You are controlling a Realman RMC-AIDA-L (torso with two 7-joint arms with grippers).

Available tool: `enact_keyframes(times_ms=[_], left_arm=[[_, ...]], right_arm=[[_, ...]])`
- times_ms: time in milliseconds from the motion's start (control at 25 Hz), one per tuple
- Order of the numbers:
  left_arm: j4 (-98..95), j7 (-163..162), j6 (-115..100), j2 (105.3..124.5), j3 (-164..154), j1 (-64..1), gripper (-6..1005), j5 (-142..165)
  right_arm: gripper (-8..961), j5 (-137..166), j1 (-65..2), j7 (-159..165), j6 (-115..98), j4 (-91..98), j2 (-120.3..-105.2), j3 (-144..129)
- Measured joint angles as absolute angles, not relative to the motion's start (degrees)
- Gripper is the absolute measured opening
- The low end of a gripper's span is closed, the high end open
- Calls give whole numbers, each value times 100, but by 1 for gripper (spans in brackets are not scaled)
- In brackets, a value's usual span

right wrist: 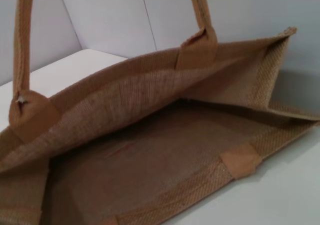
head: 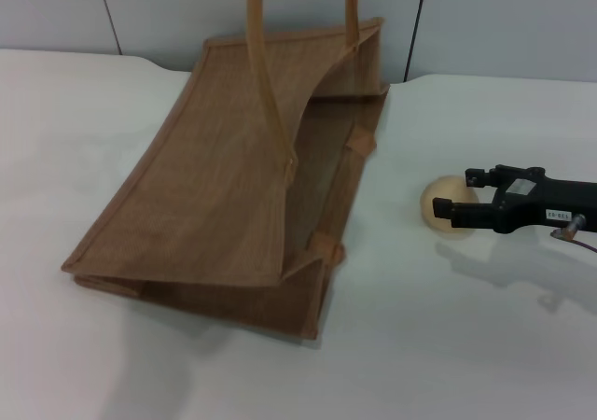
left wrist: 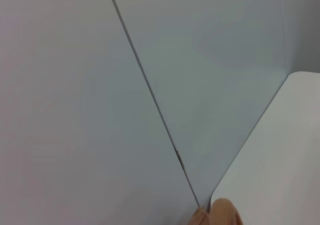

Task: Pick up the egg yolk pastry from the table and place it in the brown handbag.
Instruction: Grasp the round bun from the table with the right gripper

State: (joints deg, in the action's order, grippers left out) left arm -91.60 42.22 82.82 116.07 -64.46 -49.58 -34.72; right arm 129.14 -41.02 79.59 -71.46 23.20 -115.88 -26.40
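The right gripper reaches in low over the white counter. Its fingers are spread wide around the egg yolk pastry, which sits on the counter, not lifted yet. So the grab looks only just begun, and the lift and the drop are still to do. Just beside it lies the brown handbag, mouth open toward the pastry. Nothing shows inside it. The left gripper is not seen.

One egg yolk pastry; one brown handbag, two handles; seemingly one gripper.
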Motion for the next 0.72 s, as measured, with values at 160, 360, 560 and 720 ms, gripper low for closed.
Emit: enact_keyframes(times_ms=[160, 360, 560, 720], left_arm=[[-9234, 4194, 8320, 11609, -6444, -4974, 112, -3472], [-9288, 4185, 8324, 11619, -6467, -4975, 111, -3472], [-9290, 4183, 8324, 11621, -6470, -4975, 111, -3472], [-9290, 4183, 8324, 11618, -6477, -4975, 111, -3472]], right_arm=[[833, 12912, -4104, 7961, -7064, 2317, -11580, -2639], [831, 12921, -4115, 7972, -6879, 2278, -11575, -2741], [830, 12926, -4238, 8032, -6525, 2047, -11572, -2956], [829, 12926, -4330, 8127, -6265, 1959, -11569, -3147]])
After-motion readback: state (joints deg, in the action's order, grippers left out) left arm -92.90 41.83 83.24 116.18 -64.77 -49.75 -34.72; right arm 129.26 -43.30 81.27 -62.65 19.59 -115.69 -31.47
